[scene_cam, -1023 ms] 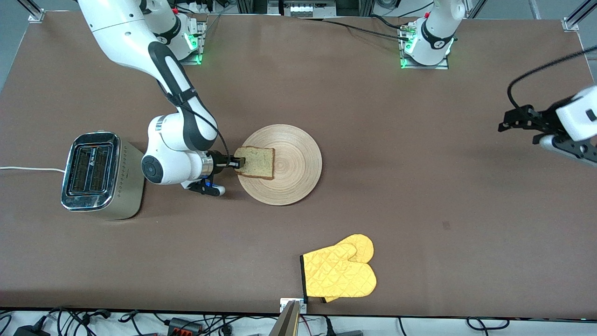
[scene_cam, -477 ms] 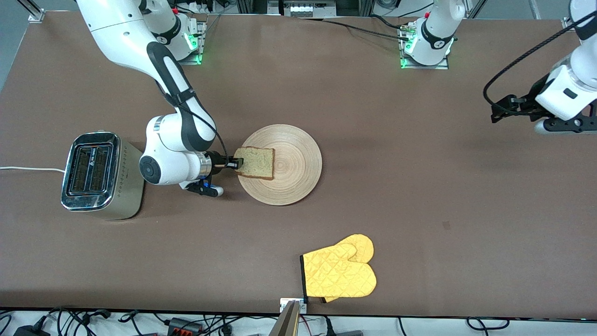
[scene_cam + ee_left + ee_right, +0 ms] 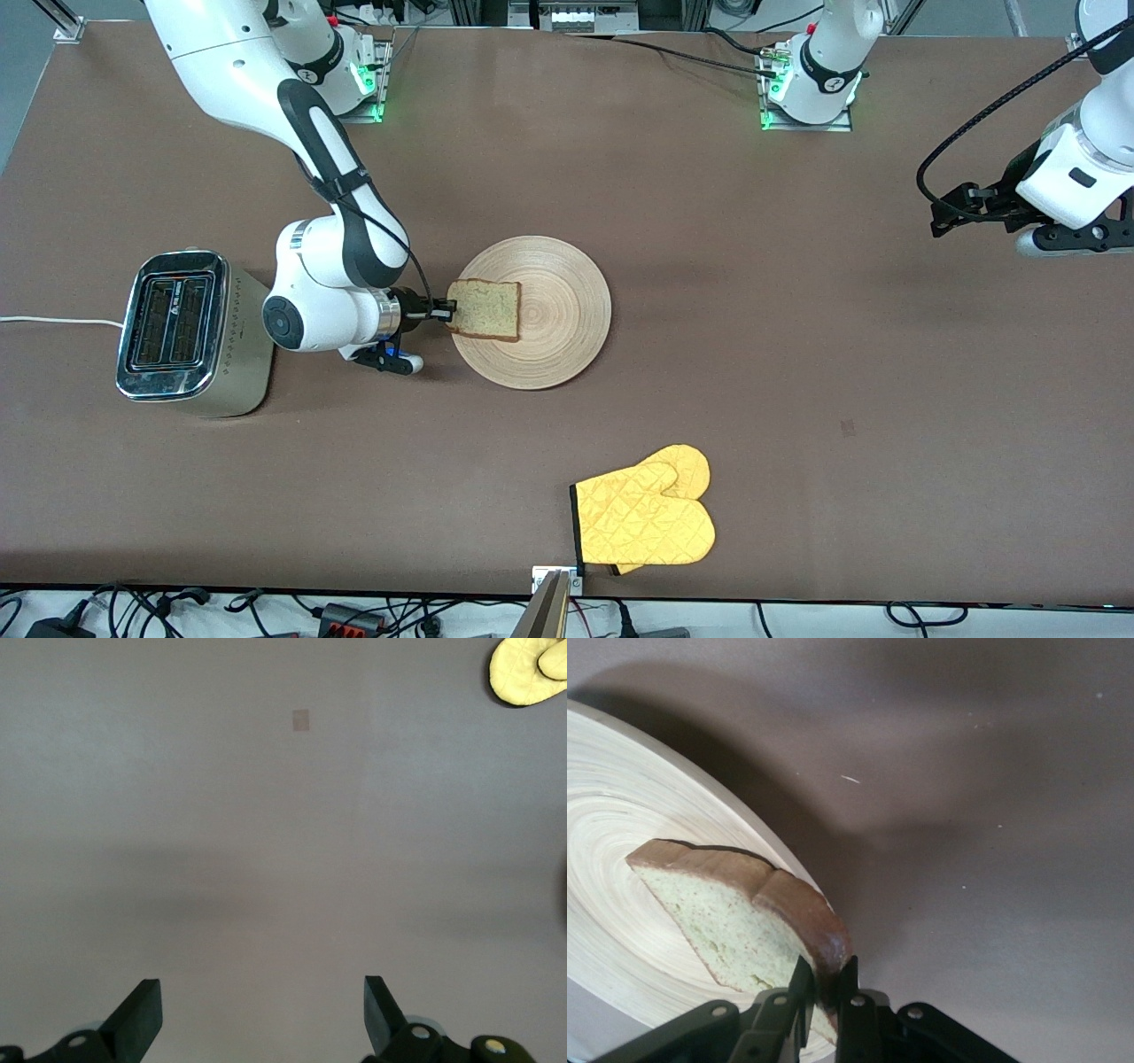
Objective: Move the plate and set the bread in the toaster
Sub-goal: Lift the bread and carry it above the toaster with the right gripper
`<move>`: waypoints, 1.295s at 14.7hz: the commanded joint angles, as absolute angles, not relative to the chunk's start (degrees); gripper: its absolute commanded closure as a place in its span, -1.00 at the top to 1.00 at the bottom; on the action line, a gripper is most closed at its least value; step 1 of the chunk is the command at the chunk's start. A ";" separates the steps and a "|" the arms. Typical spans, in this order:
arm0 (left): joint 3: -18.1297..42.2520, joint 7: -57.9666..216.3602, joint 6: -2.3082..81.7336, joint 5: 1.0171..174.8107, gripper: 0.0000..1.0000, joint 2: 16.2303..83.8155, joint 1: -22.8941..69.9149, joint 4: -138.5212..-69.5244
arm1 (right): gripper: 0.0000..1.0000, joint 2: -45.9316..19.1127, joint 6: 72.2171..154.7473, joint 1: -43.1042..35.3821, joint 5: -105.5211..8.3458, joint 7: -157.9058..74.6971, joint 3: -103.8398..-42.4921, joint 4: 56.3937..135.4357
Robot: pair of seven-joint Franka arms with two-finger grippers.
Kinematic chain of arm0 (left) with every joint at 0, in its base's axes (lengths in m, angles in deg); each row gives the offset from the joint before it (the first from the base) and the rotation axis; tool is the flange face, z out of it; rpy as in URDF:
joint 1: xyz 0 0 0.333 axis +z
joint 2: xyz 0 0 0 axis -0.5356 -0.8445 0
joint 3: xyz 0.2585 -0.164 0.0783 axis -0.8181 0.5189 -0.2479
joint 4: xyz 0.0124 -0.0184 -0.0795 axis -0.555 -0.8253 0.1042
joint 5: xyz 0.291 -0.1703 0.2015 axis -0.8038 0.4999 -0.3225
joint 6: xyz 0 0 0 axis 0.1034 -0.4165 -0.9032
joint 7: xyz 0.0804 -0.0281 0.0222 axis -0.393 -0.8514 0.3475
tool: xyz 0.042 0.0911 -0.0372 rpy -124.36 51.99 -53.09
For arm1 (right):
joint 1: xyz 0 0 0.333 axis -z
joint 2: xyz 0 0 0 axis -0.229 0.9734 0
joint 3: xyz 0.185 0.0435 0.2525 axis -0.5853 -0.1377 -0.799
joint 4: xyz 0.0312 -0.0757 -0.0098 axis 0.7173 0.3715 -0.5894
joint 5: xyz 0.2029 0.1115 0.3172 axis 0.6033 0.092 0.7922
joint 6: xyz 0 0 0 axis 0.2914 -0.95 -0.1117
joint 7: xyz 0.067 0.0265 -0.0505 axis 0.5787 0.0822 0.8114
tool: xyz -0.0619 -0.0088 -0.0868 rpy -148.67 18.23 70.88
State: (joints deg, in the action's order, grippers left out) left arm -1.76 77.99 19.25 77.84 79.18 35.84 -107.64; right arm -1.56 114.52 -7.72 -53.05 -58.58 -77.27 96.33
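the bread (image 3: 485, 309) sat just left of the frame's centre in the front view, over the plate (image 3: 558, 346) at its edge toward the right arm's end, and the right wrist view showed it resting on the wood. the right end effector (image 3: 450, 309) had its fingers (image 3: 799, 992) closed tight on the slice's crust edge. the toaster (image 3: 188, 330) stood at the left of the frame, on the table (image 3: 797, 372), both slots open upward. a yellow oven mitt (image 3: 645, 517) lay low in the frame, nearer the front camera than the plate. at the upper right, the left end effector (image 3: 941, 214) waited over bare table, its fingers (image 3: 142, 1017) spread wide and holding nothing.
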 commanded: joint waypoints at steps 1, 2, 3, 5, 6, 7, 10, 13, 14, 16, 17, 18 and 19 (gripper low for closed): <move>-1.52 78.81 19.41 76.81 1.00 79.69 36.08 -107.49 | -0.86 -3.29 114.14 -7.50 -52.65 -58.85 -77.03 96.12; -1.61 78.81 19.41 76.81 1.00 79.69 36.16 -107.49 | -0.91 -4.26 114.14 -7.50 -52.74 -58.85 -76.95 96.03; -1.52 78.81 19.41 76.81 1.00 79.60 36.16 -107.49 | -0.97 -5.48 114.05 -7.50 -53.00 -58.77 -76.77 96.03; -1.52 78.72 19.40 76.81 1.00 79.60 36.08 -107.41 | -1.00 -8.03 112.57 -7.68 -53.61 -58.77 -75.29 95.95; -1.52 78.72 19.32 76.81 1.00 79.60 36.08 -107.32 | -1.00 -9.35 111.43 -7.68 -55.01 -58.77 -74.58 95.68; -1.52 78.81 19.32 76.81 1.00 79.60 36.08 -107.06 | -1.00 -10.76 109.76 -7.68 -57.55 -58.77 -73.96 94.90; -1.52 78.81 19.32 76.81 1.00 79.60 35.73 -106.97 | -1.00 -13.49 100.64 -7.59 -66.25 -58.77 -70.63 89.90; -1.52 78.81 19.05 76.81 1.00 79.60 35.64 -106.97 | -1.00 -14.72 90.27 -7.59 -72.49 -58.68 -66.76 83.23; -1.52 78.81 19.05 76.81 1.00 79.60 35.64 -106.97 | -1.00 -14.99 87.89 -7.59 -74.51 -58.42 -65.27 81.55; -1.43 78.81 19.05 76.81 1.00 79.60 35.64 -106.88 | -1.00 -15.69 84.89 -7.59 -78.82 -57.19 -62.11 79.17; -1.34 78.81 19.05 76.81 1.00 79.60 35.55 -106.88 | -1.00 -16.21 83.92 -7.59 -81.19 -55.18 -60.61 78.46; -1.17 78.98 19.05 76.81 1.00 79.60 35.46 -106.88 | -1.00 -16.48 83.21 -7.59 -83.65 -52.73 -59.03 77.76; -1.17 78.99 19.05 76.81 1.00 79.60 35.46 -106.79 | -1.00 -16.57 82.86 -7.68 -86.02 -50.96 -57.80 77.58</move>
State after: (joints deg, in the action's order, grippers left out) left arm -1.52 78.12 19.37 77.84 79.18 35.74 -107.39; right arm -16.43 84.86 -7.36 -82.09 -54.49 -60.15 79.11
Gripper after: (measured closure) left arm 0.000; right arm 0.921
